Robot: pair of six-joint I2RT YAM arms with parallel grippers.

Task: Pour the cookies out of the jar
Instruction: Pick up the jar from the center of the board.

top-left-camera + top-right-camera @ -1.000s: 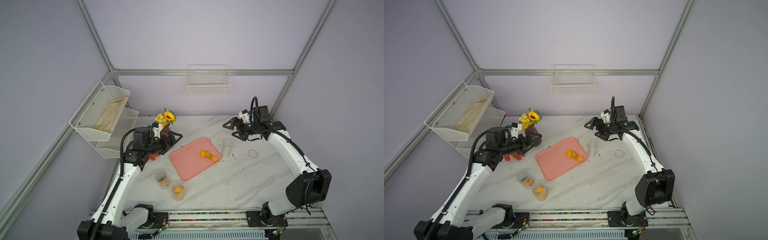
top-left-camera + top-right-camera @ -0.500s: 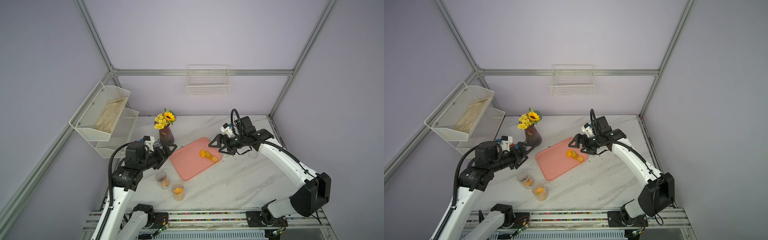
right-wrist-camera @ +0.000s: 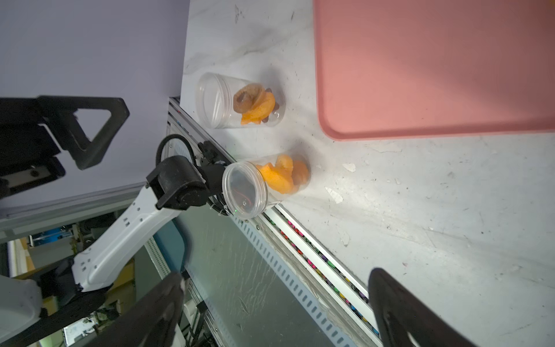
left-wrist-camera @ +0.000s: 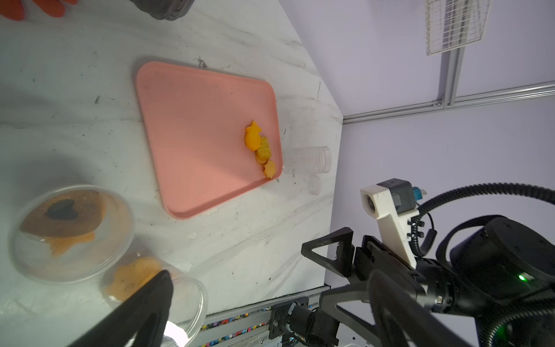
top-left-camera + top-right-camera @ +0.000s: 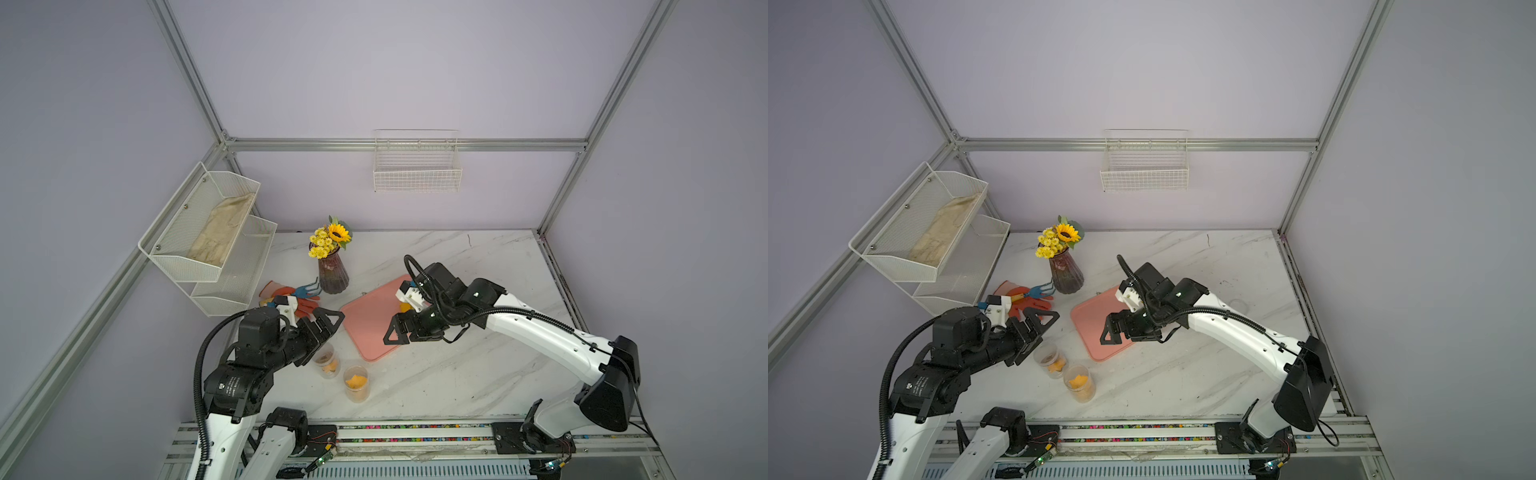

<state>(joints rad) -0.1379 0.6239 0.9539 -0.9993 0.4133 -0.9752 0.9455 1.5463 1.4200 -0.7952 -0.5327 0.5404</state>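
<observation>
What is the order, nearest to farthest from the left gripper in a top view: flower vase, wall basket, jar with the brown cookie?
1. Jar with the brown cookie, right by the left gripper.
2. Flower vase, farther back on the table.
3. Wall basket, hung high at the back.

From my side: a jar (image 5: 327,361) stands before the tray (image 5: 365,328), to its left; a second jar (image 5: 356,384) just beside, nearer me. Cookies (image 3: 256,109) in both. Vase (image 5: 332,278) behind the tray.

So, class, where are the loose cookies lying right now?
In the left wrist view, the loose cookies lie clustered in one corner of the pink tray, beside the empty clear jar just outside its rim.
</observation>
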